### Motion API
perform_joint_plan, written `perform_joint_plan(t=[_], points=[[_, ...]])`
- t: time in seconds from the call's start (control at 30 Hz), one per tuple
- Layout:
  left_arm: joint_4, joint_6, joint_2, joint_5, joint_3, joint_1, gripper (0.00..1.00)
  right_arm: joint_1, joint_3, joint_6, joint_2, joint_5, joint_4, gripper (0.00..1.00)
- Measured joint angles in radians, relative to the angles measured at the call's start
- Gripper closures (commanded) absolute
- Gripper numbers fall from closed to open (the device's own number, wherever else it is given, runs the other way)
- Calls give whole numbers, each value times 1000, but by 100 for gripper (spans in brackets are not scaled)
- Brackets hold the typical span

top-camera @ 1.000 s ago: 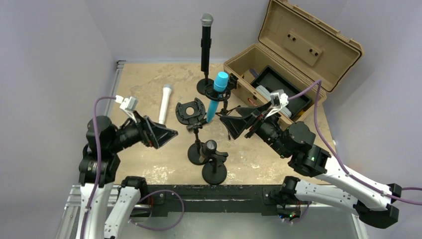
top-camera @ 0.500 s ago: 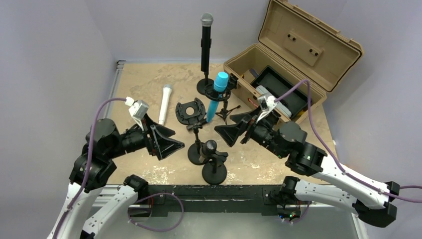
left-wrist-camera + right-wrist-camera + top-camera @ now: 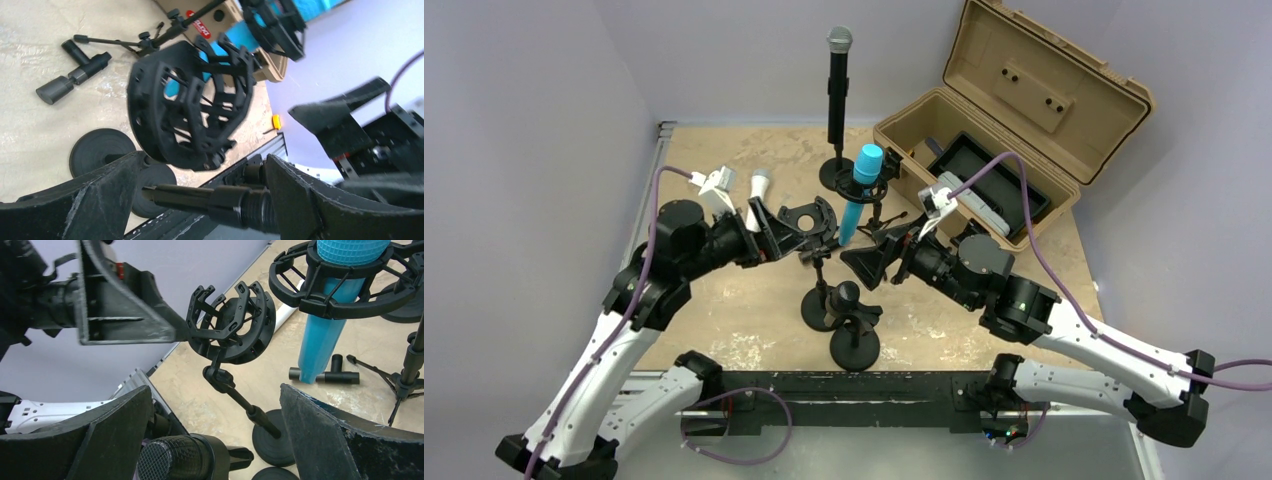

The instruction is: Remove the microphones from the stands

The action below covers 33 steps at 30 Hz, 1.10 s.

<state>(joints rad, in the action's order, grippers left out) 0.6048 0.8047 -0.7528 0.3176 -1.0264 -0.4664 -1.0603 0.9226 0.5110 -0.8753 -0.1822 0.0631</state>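
A black microphone (image 3: 837, 85) stands upright on a tall stand at the back. A blue microphone (image 3: 859, 190) hangs in a black shock mount (image 3: 345, 290). A short black microphone (image 3: 846, 295) with a mesh head (image 3: 167, 457) sits in a clip on the front stand. An empty shock mount (image 3: 809, 222) tops another stand. My left gripper (image 3: 786, 232) is open beside that empty mount (image 3: 192, 97); the short black microphone shows between its fingers. My right gripper (image 3: 861, 262) is open and empty, its fingers framing the short microphone and the empty mount's post (image 3: 247, 410).
A white microphone (image 3: 754, 195) lies on the table at the left. An open tan case (image 3: 984, 150) stands at the back right. A black T-shaped piece (image 3: 325, 375) and small tripod legs (image 3: 395, 385) lie near the blue microphone. Round stand bases (image 3: 854, 345) sit at the front.
My left arm has swung forward and to the right, up to the empty shock mount. My right gripper has moved left toward the stands. Both stay open.
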Motion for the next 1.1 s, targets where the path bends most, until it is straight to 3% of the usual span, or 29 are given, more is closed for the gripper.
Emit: perform_joint_plan(t=[0.23,0.37,0.63,1.0,1.1], points=[[-16,98,-72,-86,0,0,8,0,3,0,1,0,-14,1],[-79,130,-68,-97,35,0,15,0,3,1,-4,14,-41,1],[-202,156,-82,-87,108,0,38,0,3,1,-56,47,-97,1],[-172,119,-51,-140,108,3,72,0,9,1,-85,47,-126,1],[-148,101,-24,-146,108,18,76,0,9,1,-89,47,-130,1]])
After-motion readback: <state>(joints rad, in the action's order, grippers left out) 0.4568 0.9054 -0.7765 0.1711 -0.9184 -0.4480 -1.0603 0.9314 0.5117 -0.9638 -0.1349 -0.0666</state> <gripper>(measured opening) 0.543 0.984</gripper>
